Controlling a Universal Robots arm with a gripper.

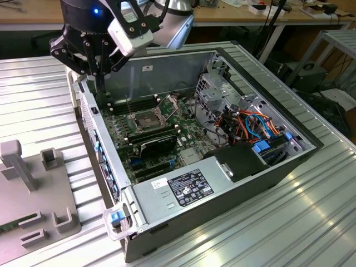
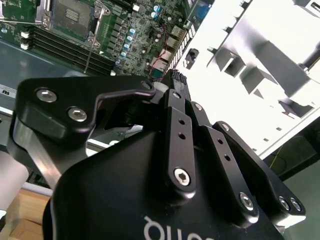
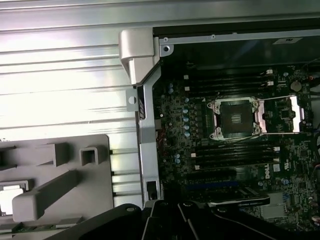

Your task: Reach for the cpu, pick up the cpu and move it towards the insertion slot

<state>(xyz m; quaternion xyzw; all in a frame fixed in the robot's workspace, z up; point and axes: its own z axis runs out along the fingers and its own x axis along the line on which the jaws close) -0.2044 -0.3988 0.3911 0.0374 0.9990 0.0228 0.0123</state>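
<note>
Silvery insertion slot sits bare; I judge I'm reaching for the cpu, needing clearance over the case wall. End effector closed, holding nothing

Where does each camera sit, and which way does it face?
Exterior view: off the arm, raised, looking down into the open computer case; the claw hangs over its edge at the exterior view's left.
First wrist view: on the wrist, looking down past the claw at the insertion slot and a grey fixture.
Second wrist view: behind the claw, facing along it toward the motherboard.
Shared: all three show the insertion slot.
</note>
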